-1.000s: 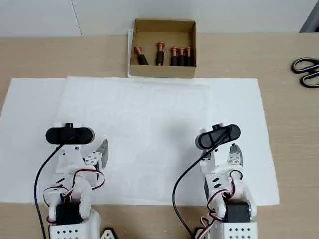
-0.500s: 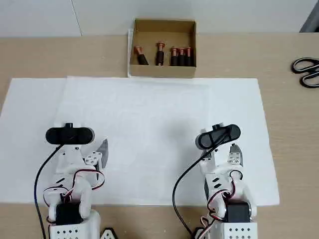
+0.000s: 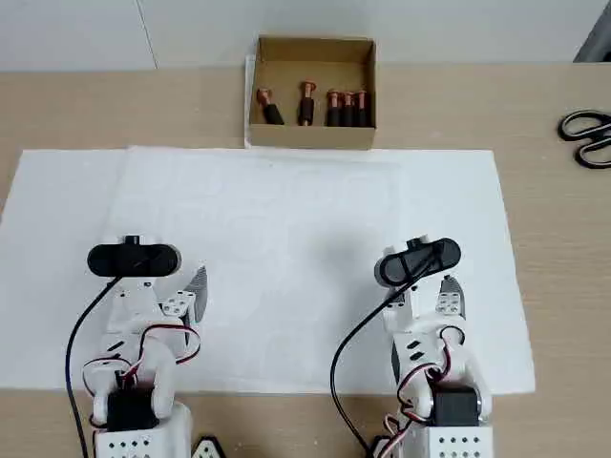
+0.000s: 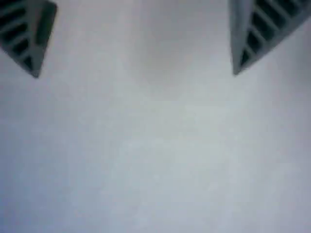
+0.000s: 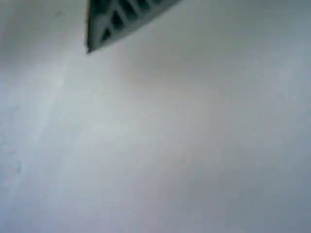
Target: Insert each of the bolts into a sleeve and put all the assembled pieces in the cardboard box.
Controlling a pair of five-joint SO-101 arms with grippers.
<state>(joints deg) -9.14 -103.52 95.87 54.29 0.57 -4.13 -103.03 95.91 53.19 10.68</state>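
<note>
The cardboard box [image 3: 310, 137] sits at the far middle of the wooden surface [image 3: 76, 105], just at the far edge of a large white paper sheet [image 3: 305, 229] spread in front of the two arms. Inside the box lie the assembled pieces, copper-headed bolts [image 3: 306, 90] seated in dark sleeves [image 3: 305, 114]. One is tilted near the left wall, one lies roughly in the middle, and a tight group lies side by side toward the right wall (it looks like three, though they lie too close together for a sure count). Both arms are folded back at the near edge of the paper, well apart from the box and from each other, each with a black wrist camera on top. The left arm [image 3: 143, 329] is low over the sheet. In its wrist view the left end effector [image 4: 135, 74] is spread wide, with its ridged fingers [image 4: 260, 29] far apart and plain white paper under the gap between them. The right arm [image 3: 434, 343] is on the right part of the sheet, with the right end effector [image 3: 449, 291] close above the paper. I cannot tell whether that end effector is spread or pressed together. A pair of black-handled scissors [image 3: 587, 138] lies on the bare wood at the far right edge of the surface, off the paper and well apart from the box.
</note>
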